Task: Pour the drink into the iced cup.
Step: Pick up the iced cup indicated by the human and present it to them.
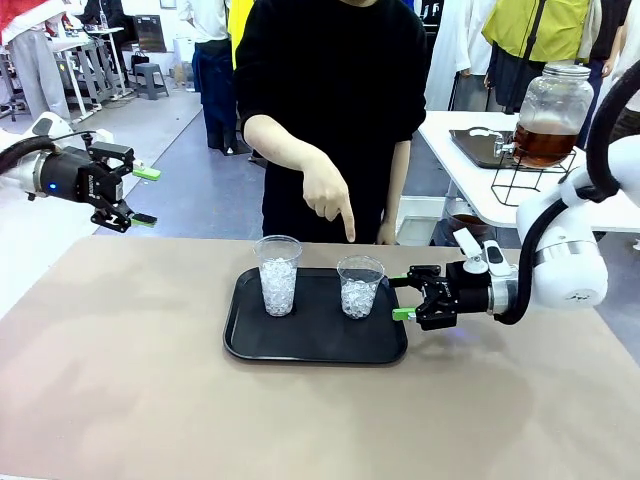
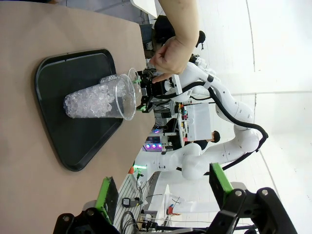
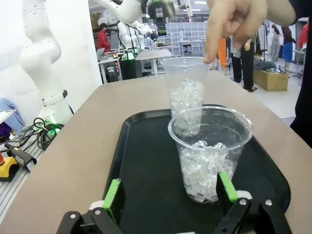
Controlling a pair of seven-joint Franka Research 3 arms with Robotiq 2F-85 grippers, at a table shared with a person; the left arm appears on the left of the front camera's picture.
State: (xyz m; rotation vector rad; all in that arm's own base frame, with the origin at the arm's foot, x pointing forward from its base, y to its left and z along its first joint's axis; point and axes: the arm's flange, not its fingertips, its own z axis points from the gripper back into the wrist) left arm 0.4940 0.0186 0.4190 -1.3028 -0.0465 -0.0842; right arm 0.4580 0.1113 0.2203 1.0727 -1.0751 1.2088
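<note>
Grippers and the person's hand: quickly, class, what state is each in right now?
Left gripper: open, empty.
Right gripper: open, next to the right iced cup, not gripping.
Person's hand: pointing down at that cup, empty.

A tray point(image 1: 315, 342) lies mid-frame on the tabletop point(image 1: 120, 390). On it stand two iced cups side by side, the left cup point(image 1: 277, 276) and the right cup point(image 1: 360, 287). The person's hand point(image 1: 325, 192) hangs above and behind the right cup. The right claw point(image 1: 403, 297) is just right of that cup. The left claw point(image 1: 146, 196) is in the upper left, well apart from the tray. In the upper right, a dispenser jar point(image 1: 551, 100) holding the drink point(image 1: 545, 145) stands on a farther table point(image 1: 470, 187).
</note>
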